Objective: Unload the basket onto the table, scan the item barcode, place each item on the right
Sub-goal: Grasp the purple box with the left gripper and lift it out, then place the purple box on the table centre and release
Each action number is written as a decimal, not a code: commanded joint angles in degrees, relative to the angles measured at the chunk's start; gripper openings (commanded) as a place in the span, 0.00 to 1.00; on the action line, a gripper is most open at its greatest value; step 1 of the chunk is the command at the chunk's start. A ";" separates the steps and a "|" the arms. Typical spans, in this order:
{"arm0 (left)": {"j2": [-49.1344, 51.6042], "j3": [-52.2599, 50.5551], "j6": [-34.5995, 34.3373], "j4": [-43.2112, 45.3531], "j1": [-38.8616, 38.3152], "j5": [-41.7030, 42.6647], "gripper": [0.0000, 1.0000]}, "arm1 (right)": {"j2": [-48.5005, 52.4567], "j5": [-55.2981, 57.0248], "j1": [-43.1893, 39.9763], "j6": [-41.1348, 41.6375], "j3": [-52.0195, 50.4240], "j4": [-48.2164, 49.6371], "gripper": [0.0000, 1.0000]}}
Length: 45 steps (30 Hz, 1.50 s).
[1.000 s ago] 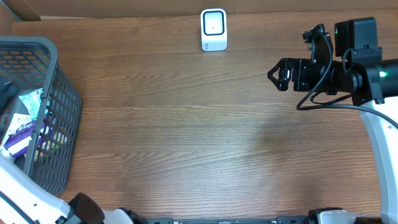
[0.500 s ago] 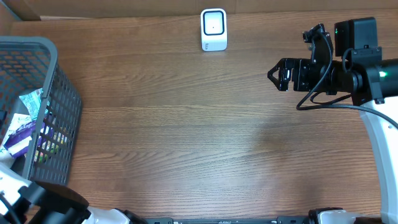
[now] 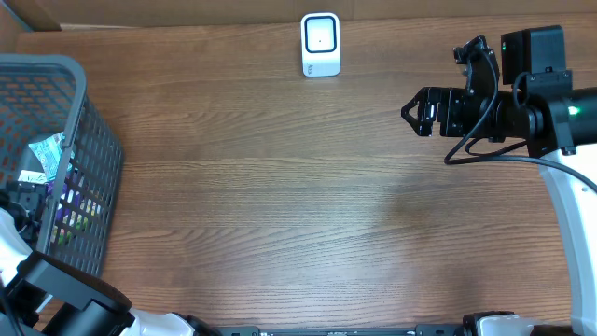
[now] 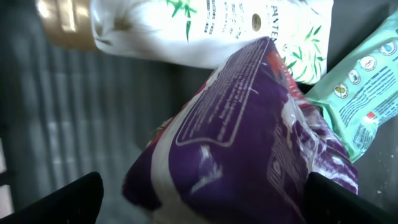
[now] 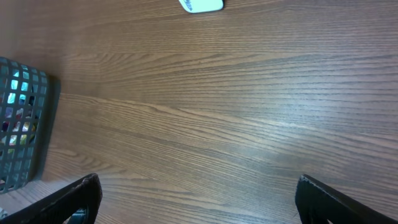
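At the left edge of the counter point(image 3: 280, 205) stands a grey mesh basket point(image 3: 93, 149), and the left arm reaches down into it from the near left corner. Seen from the left wrist, the left gripper point(image 4: 202, 199) is spread wide, one fingertip at each lower corner of the view, with a purple pack point(image 4: 249, 137) lying between them; whether either finger touches the pack cannot be told. The purple pack lies in the basket, tilted on top of the other goods: a white pack printed with green leaves point(image 4: 205, 31) behind it and a teal pack point(image 4: 367, 93) to its right. The white barcode scanner point(image 3: 320, 44) stands upright at the far edge of the counter, well apart from the basket. The right gripper point(image 3: 410, 112) hangs over bare wood at the right side, fingers parted and holding nothing
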 commanded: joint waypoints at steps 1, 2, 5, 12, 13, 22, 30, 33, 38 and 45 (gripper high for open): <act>0.35 -1.05 -0.63 1.81 -0.42 -0.17 0.66 | 0.15 -0.31 0.07 -0.37 0.90 0.20 1.00; 0.33 -1.03 -0.61 2.32 -0.42 0.42 0.52 | 0.15 -0.33 0.07 -0.37 0.90 0.22 1.00; 0.22 -1.03 -0.63 3.78 -0.42 0.98 0.04 | 0.15 -0.35 0.07 -0.37 0.90 0.44 1.00; -1.14 1.66 2.78 3.30 -0.37 7.34 0.04 | 0.15 -0.33 0.07 -0.37 0.90 1.01 1.00; -1.77 2.60 3.82 3.21 -0.37 9.29 0.04 | 0.15 -0.35 0.07 -0.37 0.90 1.09 1.00; -11.78 19.52 8.76 -6.69 -0.44 14.99 0.04 | 0.15 -0.35 0.07 -0.35 0.90 1.27 1.00; -23.37 27.47 23.67 -9.62 -4.00 36.39 0.04 | 0.15 -0.35 0.07 -0.35 0.90 2.12 1.00; -25.42 27.47 26.88 -11.63 -8.72 43.23 0.04 | 0.15 -0.35 0.07 -0.35 0.90 2.08 1.00; -24.50 26.67 34.95 -19.50 -23.10 45.03 0.04 | 0.15 -0.33 0.07 -0.37 0.87 1.66 1.00; -16.81 23.10 41.40 -22.62 -45.70 36.57 0.04 | 0.15 -0.33 0.07 -0.35 0.87 1.44 1.00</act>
